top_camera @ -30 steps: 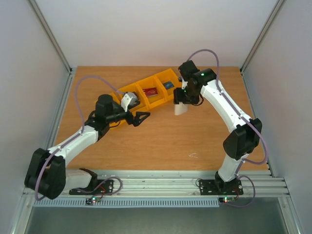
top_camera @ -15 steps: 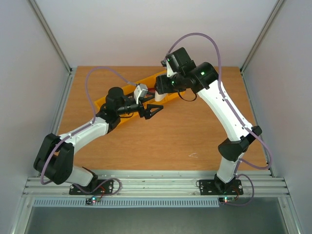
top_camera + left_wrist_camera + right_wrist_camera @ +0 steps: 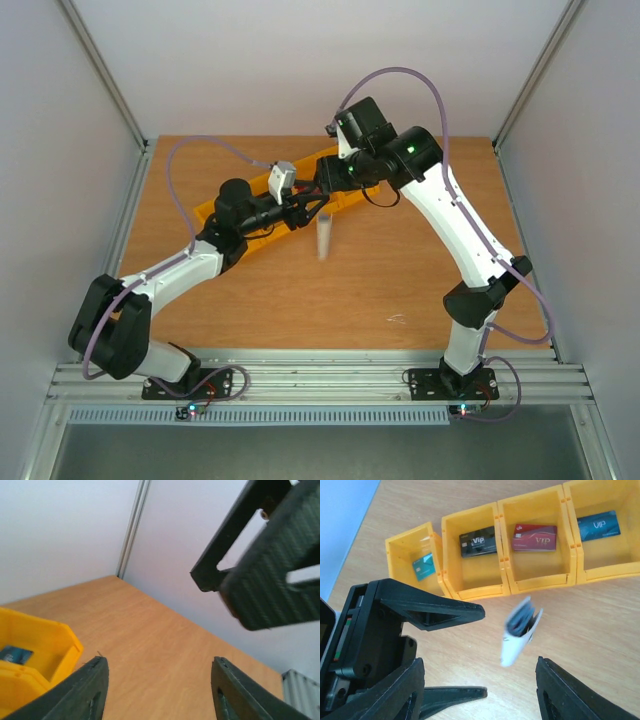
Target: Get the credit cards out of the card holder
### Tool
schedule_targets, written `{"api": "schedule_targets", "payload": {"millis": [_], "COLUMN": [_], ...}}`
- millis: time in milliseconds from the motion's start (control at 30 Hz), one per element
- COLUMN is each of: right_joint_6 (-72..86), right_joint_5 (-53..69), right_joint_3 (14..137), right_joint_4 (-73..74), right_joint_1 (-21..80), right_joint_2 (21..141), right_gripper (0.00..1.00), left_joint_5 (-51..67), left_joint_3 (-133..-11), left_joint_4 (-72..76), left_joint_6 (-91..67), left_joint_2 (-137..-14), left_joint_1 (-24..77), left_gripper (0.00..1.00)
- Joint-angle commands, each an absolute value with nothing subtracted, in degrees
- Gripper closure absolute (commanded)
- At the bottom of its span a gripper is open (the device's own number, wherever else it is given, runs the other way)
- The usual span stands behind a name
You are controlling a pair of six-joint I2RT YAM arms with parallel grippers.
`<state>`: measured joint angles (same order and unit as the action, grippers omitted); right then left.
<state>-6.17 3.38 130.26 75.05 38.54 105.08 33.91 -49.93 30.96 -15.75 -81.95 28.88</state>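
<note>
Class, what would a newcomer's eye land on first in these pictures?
The pale card holder stands out, blurred and part-open in the air over the middle of the table, touched by neither the left claw nor the right claw, both open. Behind it, a row of yellow bins holds a teal card, black card, red card and blue card, one apiece.

**Holder loose and blurred, four cards in the bins**

Card holder [image 3: 520, 630]: shows motion-blurred at the centre of the right wrist view, partly open in a V, cream outside, dark blue-grey inside. Appears below the row of yellow bins [image 3: 538, 582], apart from them. Reads in the top view as a pale upright smear near frame centre. Falling through the air, not resting.

Credit cards: lie flat, one per bin. Left to right across the upper frame: teal card [image 3: 423, 566], tilted; black card [image 3: 479, 541]; red card [image 3: 535, 536]; blue card [image 3: 599, 525].
</note>
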Motion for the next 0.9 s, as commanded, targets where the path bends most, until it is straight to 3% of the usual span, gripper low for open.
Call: {"api": "schedule_targets", "payload": {"millis": [0,67,133,300,400,567,700,767,833,867], "right_joint_6": [-7.2,-7.3,-7.7,-9.4,-11.2,-19.3,-21.6,-21.8,-22.5,-23.2], "right_joint_5": [2.9,2.8,2.2,-2.2,-2.3,2.7,5.9,6.6,7.4,7.3], "right_joint_3": [132.5,132.5,132.6,129.0,125.6,115.2,109.0,108.5,108.5,108.7], "right_joint_4": [75.0,75.0,75.8,77.0,77.4,73.5,67.8,66.0,63.8,62.8], "right_joint_1": [39.5,39.5,39.4,39.4,39.5,39.4,39.4,39.7,40.6,41.3], "right_joint_2": [105.9,106.0,106.3,104.6,104.0,103.2,106.8,110.5,113.9,115.7], "right_gripper": [0.39,0.39,0.39,0.37,0.35,0.29,0.27,0.22,0.05,0.02], "left_joint_5": [30.8,30.7,30.6,28.0,25.6,26.5,19.0,15.4,13.7,13.2], "left_joint_3": [-50.7,-50.6,-50.5,-48.7,-47.4,-44.7,-42.0,-40.6,-39.1,-38.3], "left_joint_4": [35.4,35.2,33.5,26.9,22.1,15.7,9.5,7.9,7.8,8.1], "left_joint_6": [-15.2,-15.0,-15.3,-14.9,-12.9,-13.3,-15.4,-16.5,-18.0,-18.4], "left_joint_2": [-81.7,-81.7,-81.7,-80.0,-79.2,-75.2,-71.6,-70.5,-69.5,-68.9], "left_joint_1": [29.3,29.3,29.3,28.2,26.1,20.2,17.2,16.5,16.2,16.2], "left_gripper": [0.51,0.59,0.59,0.44,0.43,0.32,0.23,0.19,0.14,0.12]}}
